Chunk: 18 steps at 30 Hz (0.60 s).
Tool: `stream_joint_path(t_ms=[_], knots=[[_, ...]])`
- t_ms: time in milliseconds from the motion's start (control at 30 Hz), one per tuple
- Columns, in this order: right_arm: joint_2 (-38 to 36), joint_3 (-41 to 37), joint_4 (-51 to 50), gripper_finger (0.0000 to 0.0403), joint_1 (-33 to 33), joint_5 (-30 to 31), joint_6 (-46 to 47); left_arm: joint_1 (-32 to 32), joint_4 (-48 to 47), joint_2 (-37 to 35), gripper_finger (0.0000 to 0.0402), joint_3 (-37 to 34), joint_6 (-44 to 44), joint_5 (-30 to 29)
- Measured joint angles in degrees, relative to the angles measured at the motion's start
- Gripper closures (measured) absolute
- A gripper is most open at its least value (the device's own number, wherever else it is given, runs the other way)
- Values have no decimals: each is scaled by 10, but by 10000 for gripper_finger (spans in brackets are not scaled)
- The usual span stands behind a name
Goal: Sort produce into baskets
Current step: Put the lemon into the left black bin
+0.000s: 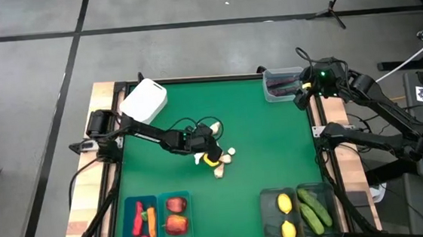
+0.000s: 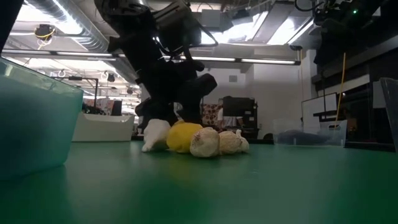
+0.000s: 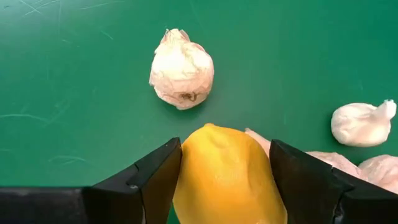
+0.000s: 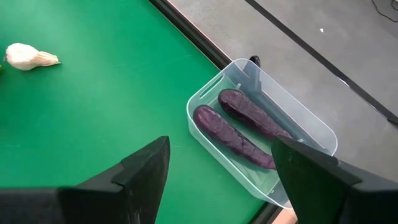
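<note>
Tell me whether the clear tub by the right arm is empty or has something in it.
Not empty. The clear tub holds two dark purple eggplants, lying side by side on its floor in the right wrist view.

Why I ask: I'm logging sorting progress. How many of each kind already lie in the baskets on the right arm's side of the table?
Lemons: 2
Cucumbers: 2
Eggplants: 2
Total: 6

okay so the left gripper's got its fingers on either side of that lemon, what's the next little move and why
Probably close the fingers on the lemon. The left gripper has its fingers on both sides of the lemon, which sits on the table among garlic bulbs.
</note>
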Motion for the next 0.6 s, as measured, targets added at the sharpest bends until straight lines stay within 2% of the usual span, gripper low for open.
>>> stream_joint_path(t_ms=[333,600], knots=[[0,0,0,121,0,0,0,7,-57,-2,202,2,36,3],[0,0,0,121,0,0,0,8,-64,-5,235,3,47,8]])
